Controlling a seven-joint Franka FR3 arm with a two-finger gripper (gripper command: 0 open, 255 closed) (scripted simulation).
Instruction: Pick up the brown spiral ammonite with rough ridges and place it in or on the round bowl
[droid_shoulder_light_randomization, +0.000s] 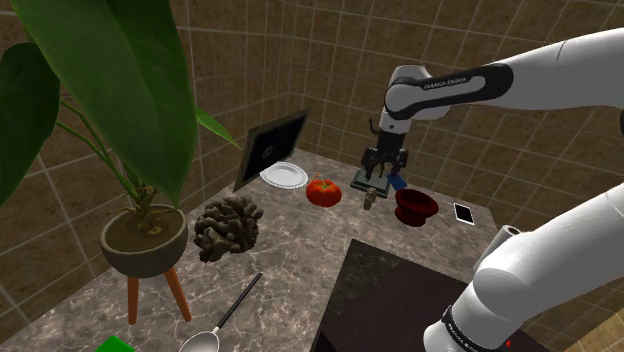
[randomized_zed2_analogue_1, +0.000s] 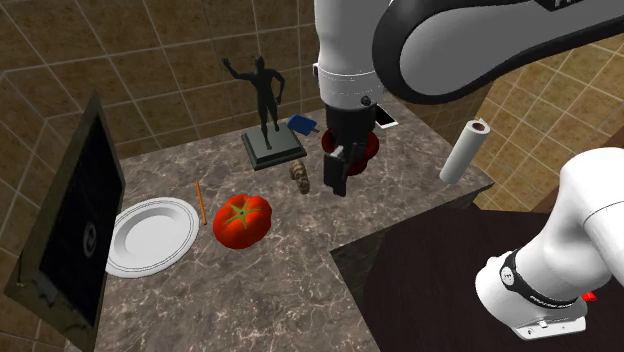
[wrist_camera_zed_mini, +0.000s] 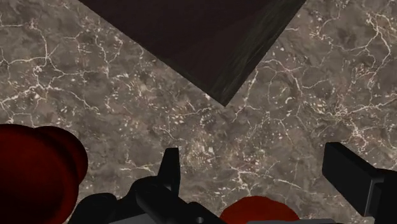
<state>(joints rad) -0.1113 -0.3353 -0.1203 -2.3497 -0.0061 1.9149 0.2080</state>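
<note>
Jaws wide, empty. Gripper (randomized_zed2_analogue_1: 336, 186) hovers just beside ammonite (randomized_zed2_analogue_1: 299, 175), lying on surface (randomized_zed2_analogue_1: 250, 290) between tomato (randomized_zed2_analogue_1: 242, 220) and dark red bowl (droid_shoulder_light_randomization: 416, 205), near statuette base (randomized_zed2_analogue_1: 272, 150). Centre over shell, descend, straddle ridges, close gently.

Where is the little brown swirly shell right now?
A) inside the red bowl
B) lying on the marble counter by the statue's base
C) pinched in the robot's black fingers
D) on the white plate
B: the ammonite lies on the marble counter just in front of the statue's base, and the open gripper hangs beside it holding nothing.
</note>
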